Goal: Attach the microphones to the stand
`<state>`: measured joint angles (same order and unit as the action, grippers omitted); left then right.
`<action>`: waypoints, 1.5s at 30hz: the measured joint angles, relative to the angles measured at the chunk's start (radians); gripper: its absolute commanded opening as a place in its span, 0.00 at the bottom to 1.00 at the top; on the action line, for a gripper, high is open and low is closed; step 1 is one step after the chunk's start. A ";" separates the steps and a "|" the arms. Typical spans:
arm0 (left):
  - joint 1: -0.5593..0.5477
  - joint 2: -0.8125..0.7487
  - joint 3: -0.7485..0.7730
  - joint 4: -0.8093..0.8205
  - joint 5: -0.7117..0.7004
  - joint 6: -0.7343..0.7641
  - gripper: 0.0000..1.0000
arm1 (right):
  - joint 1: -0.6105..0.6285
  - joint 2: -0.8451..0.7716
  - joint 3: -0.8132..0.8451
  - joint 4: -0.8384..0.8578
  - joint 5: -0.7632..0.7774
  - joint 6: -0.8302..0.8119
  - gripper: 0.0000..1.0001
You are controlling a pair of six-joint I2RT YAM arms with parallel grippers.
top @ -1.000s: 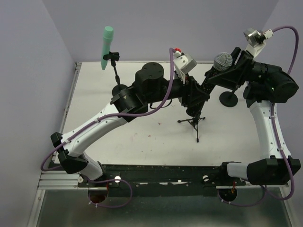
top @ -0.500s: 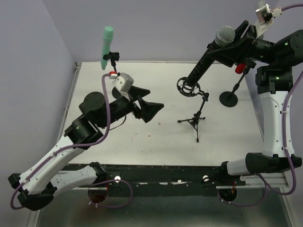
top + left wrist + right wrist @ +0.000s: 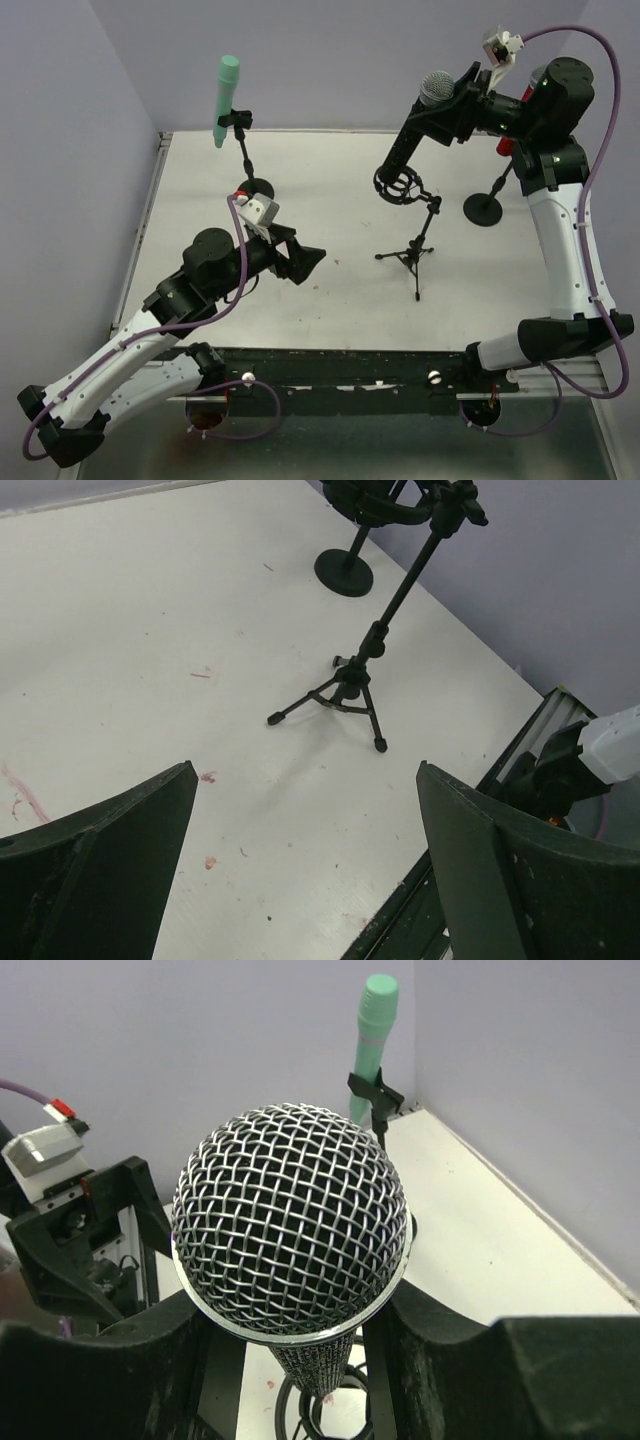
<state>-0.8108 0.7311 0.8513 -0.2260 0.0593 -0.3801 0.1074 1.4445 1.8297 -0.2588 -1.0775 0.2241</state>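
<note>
One black microphone (image 3: 410, 135) in right pincer (image 3: 456, 104), over tripod stand (image 3: 408, 257).

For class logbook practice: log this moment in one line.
right gripper: shut on black microphone at tripod stand | left gripper: open | mint-green microphone: mounted

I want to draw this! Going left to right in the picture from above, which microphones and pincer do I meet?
mint-green microphone → left pincer → black microphone → red microphone, partly hidden
</note>
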 measured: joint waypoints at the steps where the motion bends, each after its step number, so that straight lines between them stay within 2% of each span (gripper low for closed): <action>1: 0.000 -0.002 -0.002 0.000 -0.003 0.000 0.98 | 0.002 -0.001 -0.003 -0.016 0.008 -0.016 0.15; 18: 0.009 -0.021 -0.010 0.000 -0.016 0.002 0.99 | 0.003 -0.050 -0.015 -0.177 0.123 -0.193 0.15; 25: 0.027 -0.001 -0.009 0.011 0.005 0.002 0.97 | 0.031 0.030 0.123 -0.306 0.150 -0.285 0.14; 31: 0.066 0.122 0.062 0.053 0.074 -0.061 0.90 | 0.069 0.070 0.202 -0.385 0.181 -0.351 0.14; 40: 0.138 0.304 0.213 0.159 0.197 -0.218 0.89 | 0.090 0.079 0.264 -0.494 0.221 -0.428 0.13; 45: 0.162 0.354 0.255 0.205 0.280 -0.227 0.89 | 0.090 0.077 0.264 -0.500 0.239 -0.428 0.11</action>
<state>-0.6487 1.0847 1.1061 -0.0208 0.3397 -0.6067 0.1974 1.5211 2.0933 -0.7586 -0.8383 -0.2043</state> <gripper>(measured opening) 0.894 0.504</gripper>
